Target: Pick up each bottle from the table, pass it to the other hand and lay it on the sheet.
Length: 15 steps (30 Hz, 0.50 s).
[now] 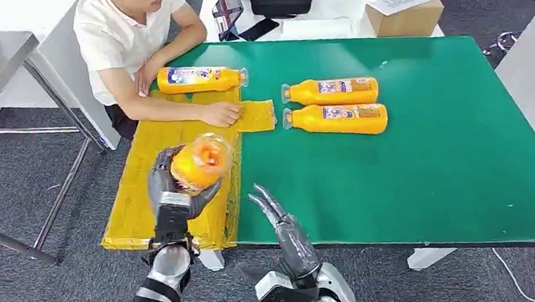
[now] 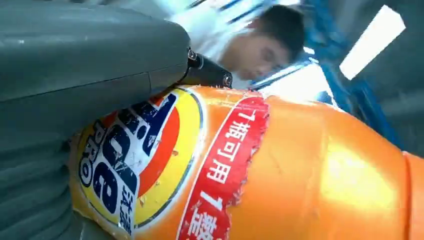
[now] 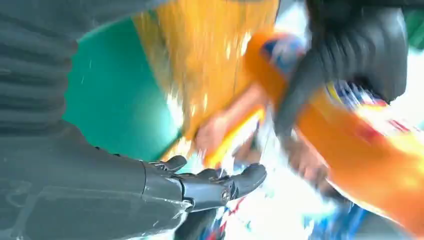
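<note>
Head view, lower left: my left hand (image 1: 173, 196) clamps the bottle (image 1: 200, 162) above the sheet (image 1: 135, 170) for laying; right hand (image 1: 286, 230), fingers apart, empty.

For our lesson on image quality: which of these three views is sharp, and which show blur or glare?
Head view: sharp across the green table. Left wrist view: orange plastic bottle crisp with a bright glare patch, person behind blurred. Right wrist view: heavily smeared, right hand clearest.

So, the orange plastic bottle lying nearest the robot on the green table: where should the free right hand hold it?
Grip the nearer orange plastic bottle around its labelled middle, coming from above. It lies flat, cap pointing left, close beside the second bottle, so the right hand is probably best closed across the body.
</note>
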Each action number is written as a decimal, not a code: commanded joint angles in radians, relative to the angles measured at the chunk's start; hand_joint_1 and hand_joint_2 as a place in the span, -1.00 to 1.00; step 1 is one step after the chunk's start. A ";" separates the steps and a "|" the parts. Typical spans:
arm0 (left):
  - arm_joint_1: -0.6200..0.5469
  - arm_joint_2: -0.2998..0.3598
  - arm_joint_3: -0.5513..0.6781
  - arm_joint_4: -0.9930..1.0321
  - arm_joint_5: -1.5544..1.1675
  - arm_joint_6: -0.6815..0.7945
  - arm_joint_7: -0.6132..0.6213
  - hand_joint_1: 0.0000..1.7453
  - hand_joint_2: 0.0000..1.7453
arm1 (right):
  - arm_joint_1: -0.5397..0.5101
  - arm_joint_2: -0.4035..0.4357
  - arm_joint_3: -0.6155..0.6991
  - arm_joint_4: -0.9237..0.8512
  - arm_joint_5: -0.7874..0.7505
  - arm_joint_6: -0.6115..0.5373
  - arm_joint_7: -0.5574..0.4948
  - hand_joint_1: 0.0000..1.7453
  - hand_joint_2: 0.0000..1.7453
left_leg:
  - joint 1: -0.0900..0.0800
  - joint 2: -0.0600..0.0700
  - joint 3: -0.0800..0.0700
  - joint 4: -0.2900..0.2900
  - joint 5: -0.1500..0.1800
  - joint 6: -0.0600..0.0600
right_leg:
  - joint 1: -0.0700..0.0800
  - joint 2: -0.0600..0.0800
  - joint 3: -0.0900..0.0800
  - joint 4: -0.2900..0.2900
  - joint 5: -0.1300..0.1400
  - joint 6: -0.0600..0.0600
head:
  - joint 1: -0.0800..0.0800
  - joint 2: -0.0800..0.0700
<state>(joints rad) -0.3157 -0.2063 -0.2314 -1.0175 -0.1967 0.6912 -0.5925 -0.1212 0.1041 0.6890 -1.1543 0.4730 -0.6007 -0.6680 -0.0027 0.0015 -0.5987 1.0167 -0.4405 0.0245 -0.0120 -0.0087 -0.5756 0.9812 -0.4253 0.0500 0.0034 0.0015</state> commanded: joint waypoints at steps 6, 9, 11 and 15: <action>-0.159 0.060 0.133 0.328 -0.621 -0.011 0.325 0.66 1.00 | 0.016 0.053 -0.104 -0.007 -0.050 -0.008 -0.027 -1.00 -1.00 | 0.001 -0.001 0.003 -0.001 -0.001 -0.002 | 0.001 0.000 0.003 -0.001 -0.001 -0.002 | 0.000 0.000; -0.285 0.116 0.014 0.502 -0.708 -0.235 0.474 1.00 1.00 | 0.011 0.058 -0.121 -0.022 -0.084 0.026 -0.030 -1.00 -1.00 | 0.000 -0.003 0.001 0.000 0.001 -0.001 | 0.000 -0.002 0.001 0.000 0.000 -0.001 | 0.000 0.000; -0.344 0.122 -0.015 0.566 -0.734 -0.317 0.513 1.00 1.00 | 0.010 0.060 -0.126 -0.027 -0.099 0.034 -0.030 -1.00 -1.00 | 0.001 -0.004 0.002 0.000 0.001 -0.002 | 0.001 -0.003 0.002 0.001 0.000 -0.002 | 0.000 0.000; -0.382 0.123 -0.024 0.592 -0.741 -0.373 0.533 1.00 1.00 | 0.008 0.062 -0.125 -0.027 -0.112 0.043 -0.030 -1.00 -1.00 | 0.001 -0.002 0.000 0.001 0.001 -0.002 | 0.001 -0.002 0.000 0.001 0.001 -0.003 | 0.000 0.000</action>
<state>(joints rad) -0.5150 -0.1389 -0.1586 -0.6731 -0.9242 0.3981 -0.0981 -0.0930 0.1663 0.5959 -1.1837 0.3830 -0.5745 -0.6954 -0.0029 0.0015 -0.5991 1.0167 -0.4391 0.0240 -0.0119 -0.0089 -0.5769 0.9815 -0.4230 0.0475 0.0034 0.0015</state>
